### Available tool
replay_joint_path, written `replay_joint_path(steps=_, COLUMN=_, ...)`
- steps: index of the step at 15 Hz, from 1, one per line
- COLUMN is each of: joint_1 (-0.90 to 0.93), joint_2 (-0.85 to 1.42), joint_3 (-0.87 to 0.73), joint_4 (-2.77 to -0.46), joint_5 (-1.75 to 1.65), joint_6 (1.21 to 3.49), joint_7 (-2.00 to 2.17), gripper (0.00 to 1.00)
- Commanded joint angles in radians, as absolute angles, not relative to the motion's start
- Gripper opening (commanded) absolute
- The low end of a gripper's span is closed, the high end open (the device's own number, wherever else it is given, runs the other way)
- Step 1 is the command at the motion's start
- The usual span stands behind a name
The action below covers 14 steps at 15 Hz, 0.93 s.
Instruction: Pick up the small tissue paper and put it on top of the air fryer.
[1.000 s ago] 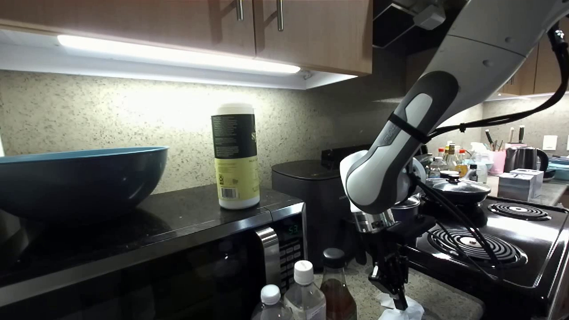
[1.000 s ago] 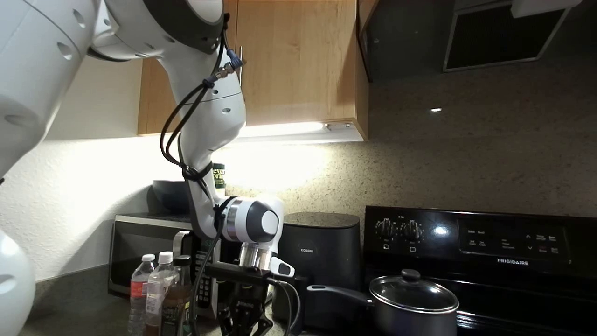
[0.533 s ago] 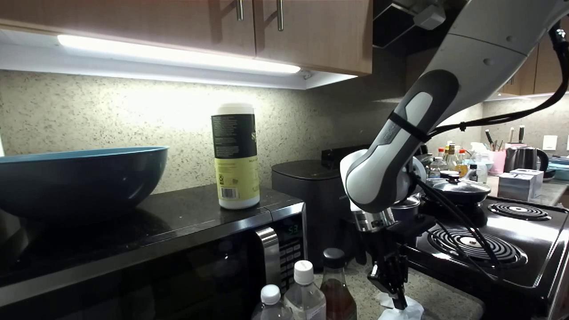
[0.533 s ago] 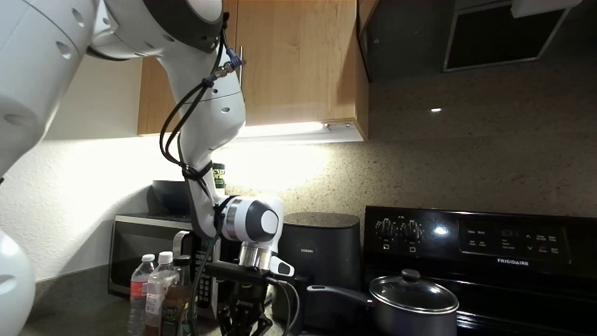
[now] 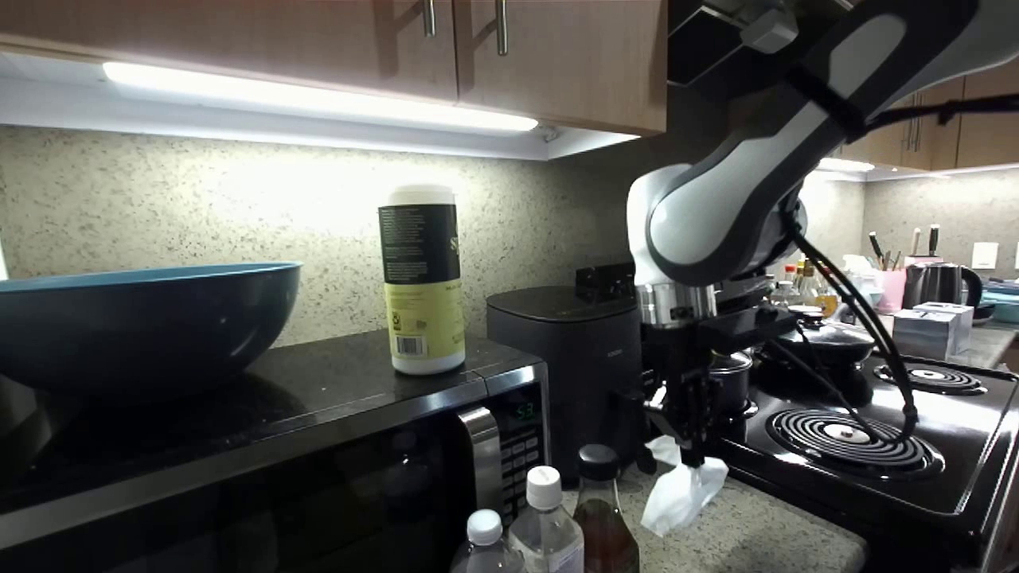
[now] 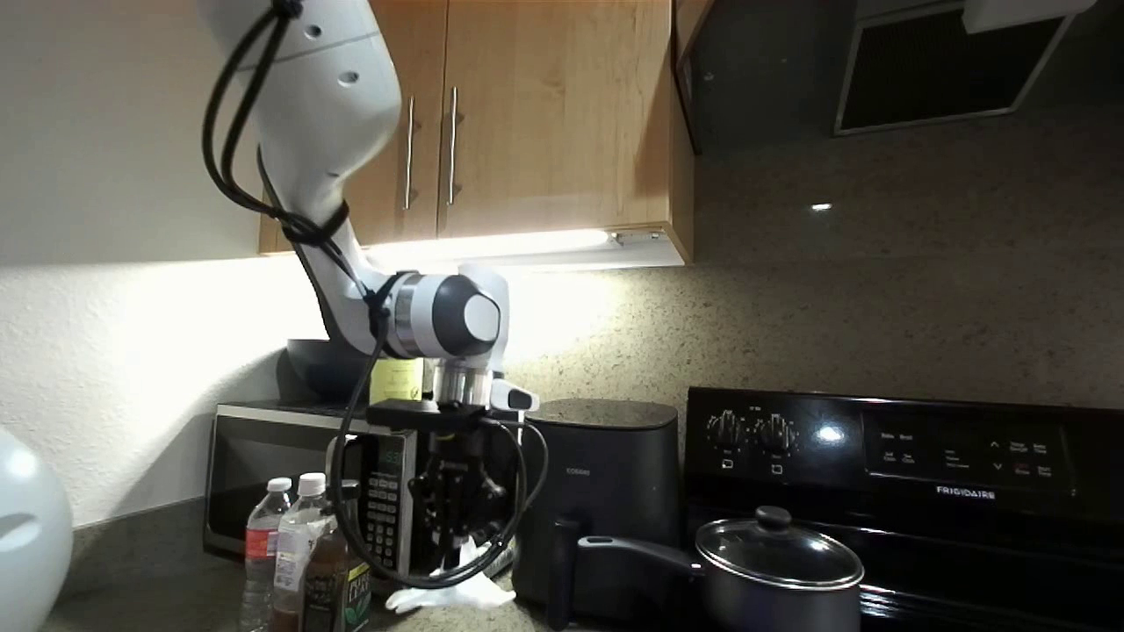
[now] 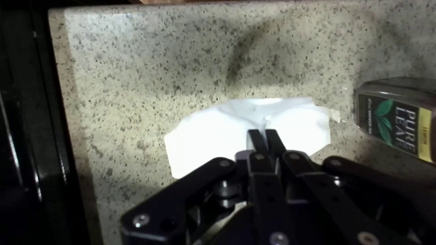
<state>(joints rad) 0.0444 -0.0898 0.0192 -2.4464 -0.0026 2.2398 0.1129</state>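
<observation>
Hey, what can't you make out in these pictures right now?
Tissue paper: the pinched part, hidden by the fingers in the wrist view.
Bowl: whether it holds anything, hidden by its near wall in an exterior view.
White-capped bottles: bases, cut off by the bottom edge in both exterior views.
Canister: fine print, too small in an exterior view.

Tally: 1 small tissue paper (image 5: 683,495); 1 air fryer (image 6: 606,491); 1 end effector (image 7: 262,132). Foreground bottles (image 5: 547,529), 3 (2 white-capped, 1 dark-capped). 1 bowl (image 5: 151,326); 1 canister (image 5: 424,286); 1 microwave (image 6: 263,452). 1 lidded saucepan (image 6: 781,606); 1 lidded skillet (image 5: 836,338). Coil burners (image 5: 844,434), 2 seen. Range-panel knobs (image 6: 726,430), 2 seen. 1 kettle (image 5: 939,288); 1 pink holder (image 5: 898,290). Small bottles at the back (image 5: 828,304): several, overlapping, number unreadable.
</observation>
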Motion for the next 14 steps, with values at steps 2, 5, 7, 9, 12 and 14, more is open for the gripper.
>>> replay_joint_path(steps=2, joint_1=0.037, joint_2=-0.136, joint_3=0.028, joint_4=-2.453, joint_5=-0.002, joint_6=2.228, joint_7=0.114, gripper=0.07)
replay_joint_path(steps=5, joint_1=0.037, joint_2=-0.103, joint_3=0.027, joint_4=-2.449, joint_5=-0.003, joint_6=2.23, joint_7=0.114, gripper=0.07)
replay_joint_path(steps=7, joint_1=0.038, joint_2=-0.088, joint_3=0.027, joint_4=-2.446, joint_5=-0.003, joint_6=2.231, joint_7=0.115, gripper=0.07)
replay_joint_path(steps=9, joint_1=0.04, joint_2=-0.108, joint_3=0.035, joint_4=-2.432, joint_5=-0.039, joint_6=2.249, joint_7=0.147, gripper=0.07)
replay_joint_path(steps=12, joint_1=0.042, joint_2=-0.163, joint_3=0.055, joint_4=-2.384, joint_5=-0.134, joint_6=2.277, joint_7=0.218, gripper=0.07)
replay_joint_path(steps=14, joint_1=0.037, joint_2=-0.192, joint_3=0.07, joint_4=-2.338, joint_5=-0.187, joint_6=2.287, joint_7=0.268, gripper=0.07)
